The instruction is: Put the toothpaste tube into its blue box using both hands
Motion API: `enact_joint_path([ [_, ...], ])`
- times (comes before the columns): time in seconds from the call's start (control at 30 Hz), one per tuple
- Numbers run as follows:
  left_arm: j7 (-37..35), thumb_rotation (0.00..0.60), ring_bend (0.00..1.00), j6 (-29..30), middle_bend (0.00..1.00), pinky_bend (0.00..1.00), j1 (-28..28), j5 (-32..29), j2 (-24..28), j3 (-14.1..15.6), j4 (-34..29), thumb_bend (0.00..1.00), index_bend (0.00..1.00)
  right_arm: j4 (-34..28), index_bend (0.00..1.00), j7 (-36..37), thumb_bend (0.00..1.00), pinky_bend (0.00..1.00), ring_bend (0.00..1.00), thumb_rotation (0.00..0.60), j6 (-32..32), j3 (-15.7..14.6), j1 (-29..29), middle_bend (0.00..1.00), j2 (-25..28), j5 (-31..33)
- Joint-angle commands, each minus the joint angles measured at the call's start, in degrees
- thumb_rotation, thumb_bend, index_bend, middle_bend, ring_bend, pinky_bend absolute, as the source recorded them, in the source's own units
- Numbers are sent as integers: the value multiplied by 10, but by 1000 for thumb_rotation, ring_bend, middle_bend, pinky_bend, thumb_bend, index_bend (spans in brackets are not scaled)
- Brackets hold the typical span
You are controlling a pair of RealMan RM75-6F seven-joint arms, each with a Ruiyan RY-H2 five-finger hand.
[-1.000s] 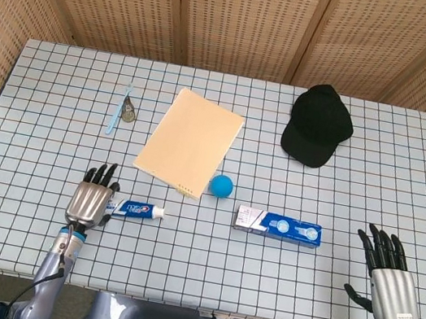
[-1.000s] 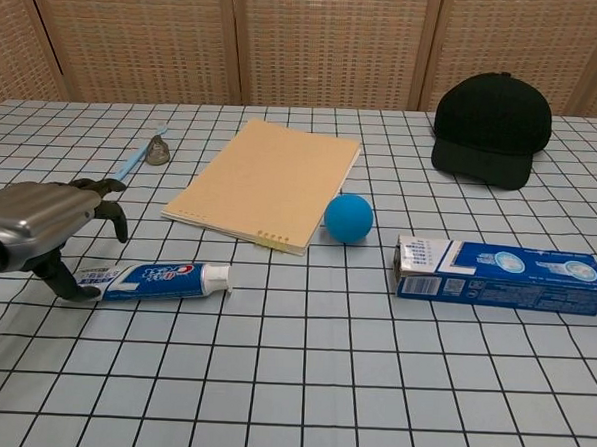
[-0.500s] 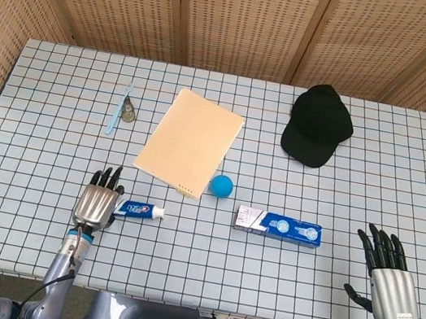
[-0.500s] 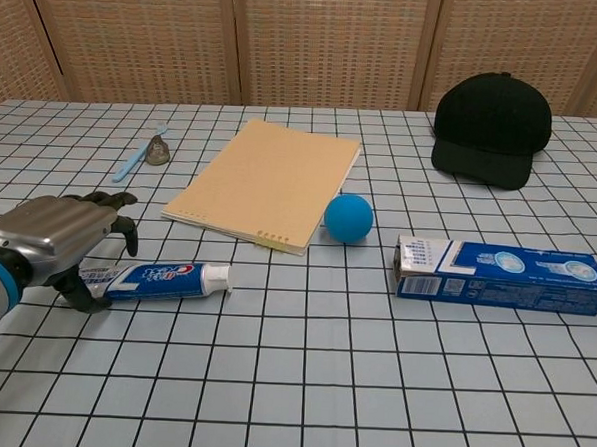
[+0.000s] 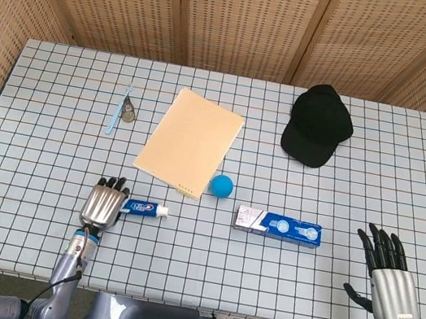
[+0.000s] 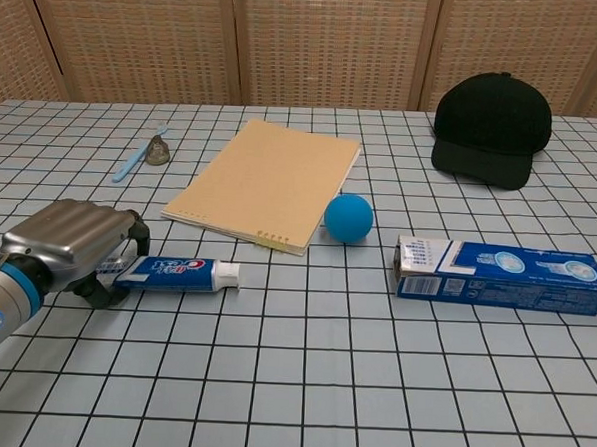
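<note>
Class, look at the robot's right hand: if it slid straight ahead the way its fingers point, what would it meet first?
Nothing, as far as the head view shows: the right hand points up over bare checked tablecloth, right of the black cap.

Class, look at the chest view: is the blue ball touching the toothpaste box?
No, the blue ball sits beside the notebook, with bare checked cloth between it and the toothpaste box.

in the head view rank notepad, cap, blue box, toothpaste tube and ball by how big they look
1. notepad, largest
2. cap
3. blue box
4. toothpaste tube, partly under the left hand, so it may look shorter than it is
5. ball, smallest
</note>
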Motion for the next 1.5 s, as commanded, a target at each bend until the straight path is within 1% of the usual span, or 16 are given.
enact_joint_path([
  [0.03,-73,600,506,35,524,497,3,87,-10,19,43,572,867,1,55,2,119,0,0,600,0,0,0,0,0,0],
  [0.17,-107,600,532,49,545,518,6,123,5,22,42,570,875,2,55,3,120,0,0,600,0,0,0,0,0,0],
  [0.23,-121,600,537,54,550,521,7,141,23,22,30,568,880,2,57,4,120,0,0,600,-1,0,0,0,0,0],
  [0.3,-139,600,537,58,551,521,7,165,60,24,7,567,881,1,60,3,120,0,0,600,-2,-1,0,0,0,0],
  [0.43,-171,600,537,54,551,521,5,197,108,30,-24,563,881,-1,64,3,119,0,0,600,-5,-2,1,0,-1,0],
  [0.6,-241,600,537,76,551,521,13,258,193,37,-70,563,881,-5,91,-6,120,4,0,600,-29,-6,11,0,-10,1],
  [0.73,-272,600,537,91,551,521,22,278,233,36,-90,558,882,-11,169,-38,120,77,0,600,-55,3,26,0,-28,19],
  [0.8,-290,600,537,97,551,521,26,285,250,34,-97,554,882,-15,186,-54,120,98,0,600,-77,11,38,0,-39,34],
  [1.03,-334,600,537,109,551,521,34,306,274,27,-96,549,883,-36,225,-90,122,121,0,600,-159,34,78,6,-61,104],
  [1.23,-352,600,537,112,551,521,38,313,273,24,-86,548,883,-33,264,-113,124,156,0,600,-200,49,103,48,-84,147],
  [1.5,-373,600,537,117,551,521,45,319,269,21,-66,547,883,-11,266,-163,125,165,0,600,-248,70,143,50,-124,207],
])
